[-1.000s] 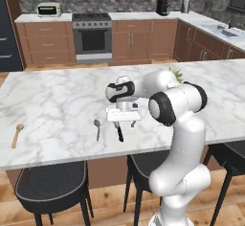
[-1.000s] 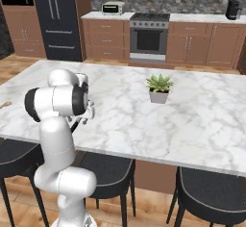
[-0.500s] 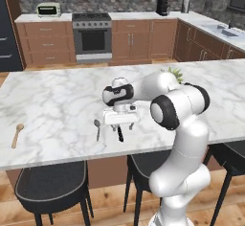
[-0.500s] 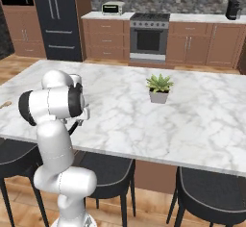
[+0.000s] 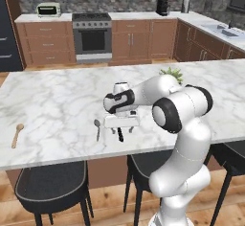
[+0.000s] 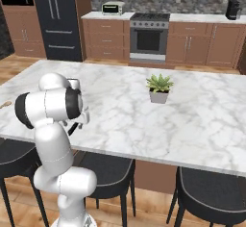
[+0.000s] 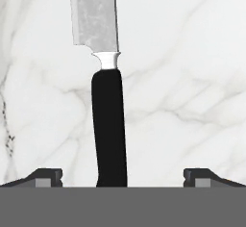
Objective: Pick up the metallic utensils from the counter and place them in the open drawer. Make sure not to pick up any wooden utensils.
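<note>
The knife (image 5: 120,135), silver blade and black handle, lies on the white marble counter (image 5: 57,96) near its front edge. My gripper (image 5: 122,126) hangs open just above it, pointing down. In the hand view the knife's black handle (image 7: 109,125) runs up between my two fingertips (image 7: 45,177), left of the midline, with the blade (image 7: 93,14) beyond; the gripper (image 7: 123,177) touches nothing. A small grey metal spoon (image 5: 97,127) lies just left of the hand. One wooden spoon (image 5: 17,134) rests far left on the counter. The open drawer is out of view.
A potted plant (image 6: 158,87) stands on the counter to the right of the arm. Dark stools (image 5: 52,184) sit below the counter's front edge. Stove and cabinets line the back wall.
The hand has come down a little toward the knife, staying open. Knife and spoons have not moved.
</note>
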